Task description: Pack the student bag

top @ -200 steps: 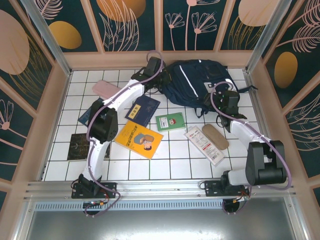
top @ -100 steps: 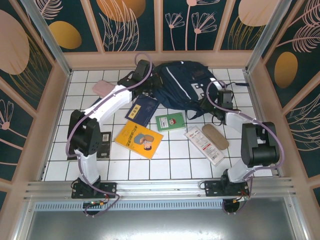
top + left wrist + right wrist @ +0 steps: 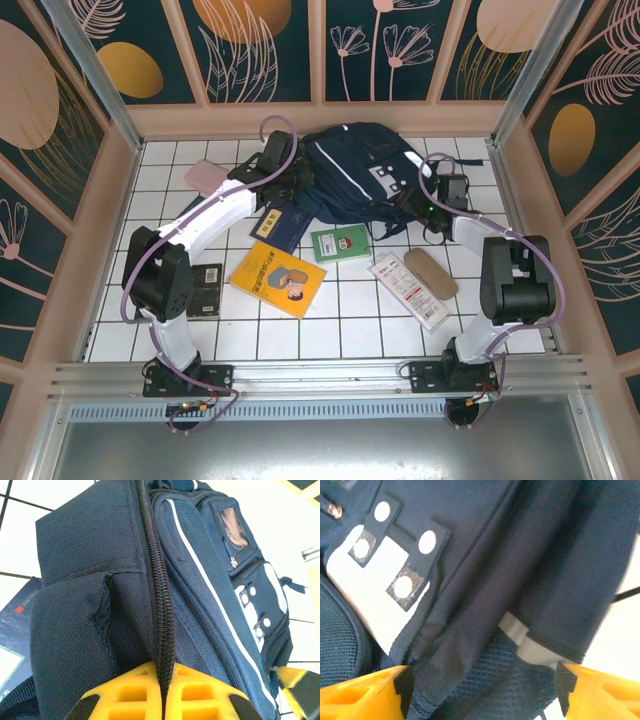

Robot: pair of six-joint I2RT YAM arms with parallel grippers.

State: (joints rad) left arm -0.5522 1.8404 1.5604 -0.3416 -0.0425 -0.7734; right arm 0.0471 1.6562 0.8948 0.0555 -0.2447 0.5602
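Two claws on the student bag (image 3: 360,170), seen from above. Sits at the back of the table (image 3: 330,320), hauled leftward over the last second, grey-white patch still facing up. Left claw (image 3: 298,183) at its left flank, right claw (image 3: 418,208) at its lower right corner. Yellow book (image 3: 278,278), green book (image 3: 341,243) and brown case (image 3: 430,272) lying loose in front, none packed yet.

On to the left wrist: left claw (image 3: 164,682) clamped tight on the main zip seam of the student bag (image 3: 210,580), teeth shut along the seam.

Over to the right wrist: right claw (image 3: 480,690) set wide, bunched fabric of the student bag (image 3: 495,555) lying between the open fingers. Reads as not yet a hold on a thick fold. Probably squaring up for unzipping.
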